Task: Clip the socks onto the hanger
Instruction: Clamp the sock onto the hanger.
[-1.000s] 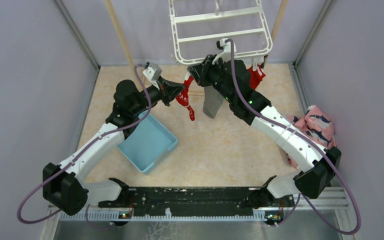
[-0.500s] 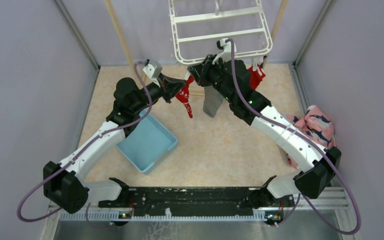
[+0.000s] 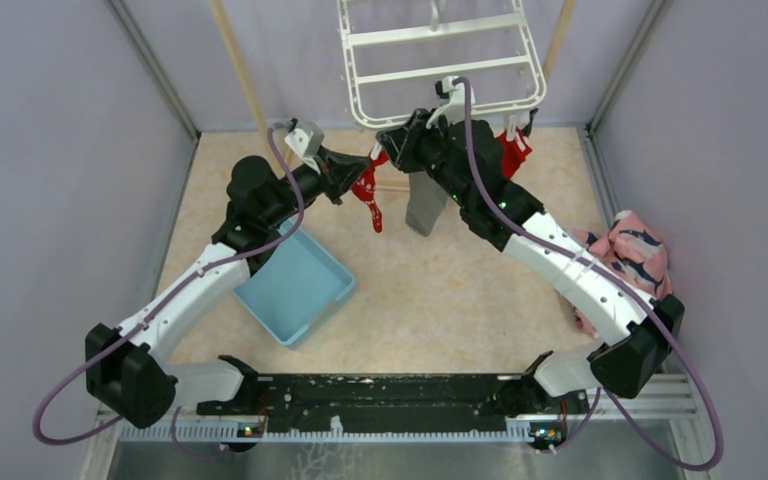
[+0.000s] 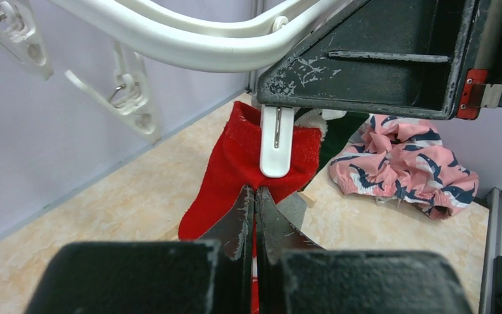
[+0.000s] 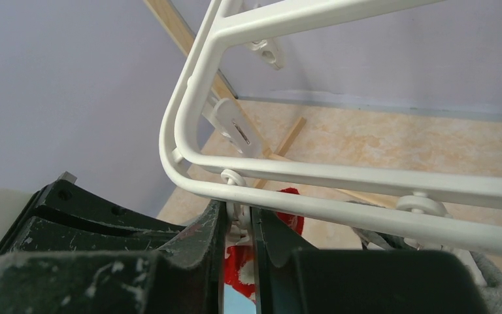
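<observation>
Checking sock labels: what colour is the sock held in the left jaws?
Red; the sock shows best in the left wrist view, under a white clip.

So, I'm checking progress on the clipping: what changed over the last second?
The left tool, gripping the red sock, nudged it toward the clip the right tool pinches; the sock's hanging end lifted. Right tool, hanger, blue tray and pink cloth stayed put.
</observation>
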Controlling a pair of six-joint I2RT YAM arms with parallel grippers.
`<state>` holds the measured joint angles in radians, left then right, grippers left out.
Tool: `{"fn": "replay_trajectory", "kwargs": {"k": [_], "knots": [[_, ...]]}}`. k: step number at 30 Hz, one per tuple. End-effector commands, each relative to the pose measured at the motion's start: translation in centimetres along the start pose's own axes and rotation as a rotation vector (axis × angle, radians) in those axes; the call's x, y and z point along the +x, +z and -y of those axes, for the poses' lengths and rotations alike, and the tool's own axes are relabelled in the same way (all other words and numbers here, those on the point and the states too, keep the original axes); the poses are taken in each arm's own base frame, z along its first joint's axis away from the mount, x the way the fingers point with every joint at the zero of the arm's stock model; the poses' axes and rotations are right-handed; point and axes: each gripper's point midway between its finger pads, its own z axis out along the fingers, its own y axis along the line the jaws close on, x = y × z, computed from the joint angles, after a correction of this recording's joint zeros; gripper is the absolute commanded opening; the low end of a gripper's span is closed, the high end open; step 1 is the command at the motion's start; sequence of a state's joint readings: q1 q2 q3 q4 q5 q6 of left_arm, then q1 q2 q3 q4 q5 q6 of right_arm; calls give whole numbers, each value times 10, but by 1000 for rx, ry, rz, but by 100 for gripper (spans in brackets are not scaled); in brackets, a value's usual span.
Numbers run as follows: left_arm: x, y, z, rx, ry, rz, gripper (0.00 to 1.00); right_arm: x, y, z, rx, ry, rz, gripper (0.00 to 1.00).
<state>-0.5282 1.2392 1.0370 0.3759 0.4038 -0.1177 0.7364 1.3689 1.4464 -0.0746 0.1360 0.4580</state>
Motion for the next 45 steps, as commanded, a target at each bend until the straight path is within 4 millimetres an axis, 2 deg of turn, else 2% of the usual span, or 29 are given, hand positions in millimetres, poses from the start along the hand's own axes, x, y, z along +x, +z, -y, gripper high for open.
{"fn": "replay_trajectory", "kwargs": {"k": [1,7,13,17,19,22,24,26,30,32,35,37,41,45], "knots": [[-33,-3,5,2,50,90,0,-24,-13,-6,-10,18,59,16],[-35,-4,3,-15,51,100,0,-24,-14,-6,-12,19,63,29],[-41,-2,2,-26,41,123,0,-27,-17,-7,-18,21,69,50],[-42,-1,2,-27,35,131,0,-31,-23,-8,-23,22,82,56],[-42,-1,1,-30,32,130,12,-32,-26,-8,-25,23,90,57],[-37,0,0,-37,13,111,41,-35,-31,-8,-28,25,99,57],[-34,0,-1,-45,3,95,65,-35,-34,-8,-30,24,98,57],[-29,-1,-2,-54,-4,79,78,-35,-36,-8,-33,23,95,57],[-23,-8,-5,-84,-6,61,98,-35,-41,-8,-36,24,97,57],[-19,-13,-8,-109,-4,48,99,-35,-46,-7,-36,23,98,57],[-4,-23,-17,-169,-13,9,99,-36,-57,-4,-30,21,103,57],[14,-31,-26,-230,-32,-47,99,-34,-65,1,-16,14,105,57],[71,-54,-44,-374,-130,-209,99,-22,-79,24,72,-9,92,58],[118,-80,-55,-516,-238,-300,99,3,-88,47,138,-17,49,59]]}}
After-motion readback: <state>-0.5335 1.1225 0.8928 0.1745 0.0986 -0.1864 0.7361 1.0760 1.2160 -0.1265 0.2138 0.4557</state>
